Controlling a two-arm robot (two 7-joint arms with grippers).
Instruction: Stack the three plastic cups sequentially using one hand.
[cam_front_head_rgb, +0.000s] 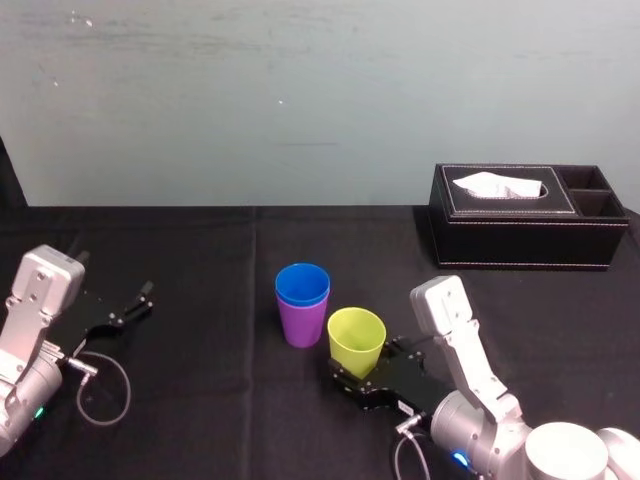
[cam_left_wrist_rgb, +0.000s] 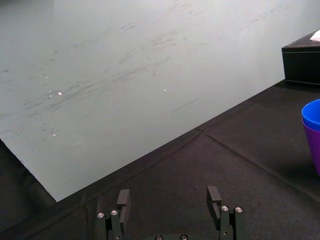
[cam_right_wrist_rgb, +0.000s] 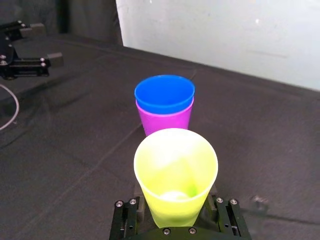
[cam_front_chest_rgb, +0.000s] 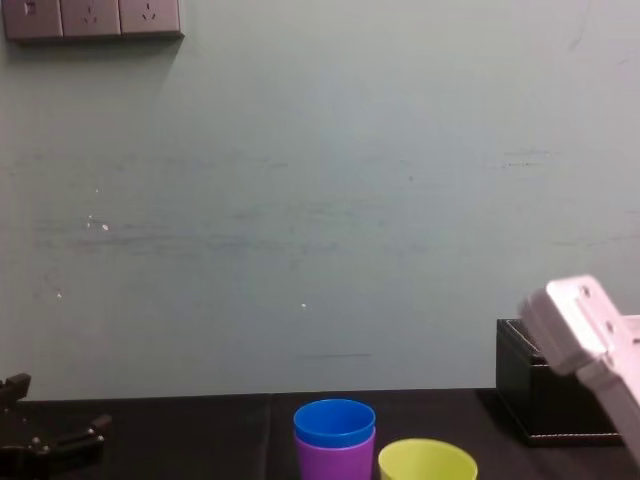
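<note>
The right gripper (cam_front_head_rgb: 353, 374) reaches in from the near right part of the desk (cam_front_head_rgb: 200, 250), and its jaws are drawn in on the lower part of the yellow-green cup (cam_front_head_rgb: 356, 340), one on each side. They are only as far apart as the cup's narrow base is wide. The cup stands upright with its mouth up, near the middle of the desk. Just beyond it and slightly to the left is the purple cup (cam_front_head_rgb: 303, 322), with the blue cup (cam_front_head_rgb: 302, 283) nested inside it so that only the blue rim band rises above the purple one. From the head view I cannot tell whether the yellow-green cup touches the purple one, or whether its base rests on the cloth. The right wrist view looks at a slant into the held cup and shows the jaws pressed to its sides, which the chest view cuts off below the rims. The chest view shows the blue rim standing higher than the yellow-green one. The left gripper (cam_front_head_rgb: 135, 300) hovers by the left edge of the desk, well apart from the cups. Its own wrist view shows its jaws wide apart with nothing between them. A black tissue box (cam_front_head_rgb: 520, 215) sits at the far right corner, well apart from the cups. Bare black cloth lies all round the stack, towards the far edge and to the left.
</note>
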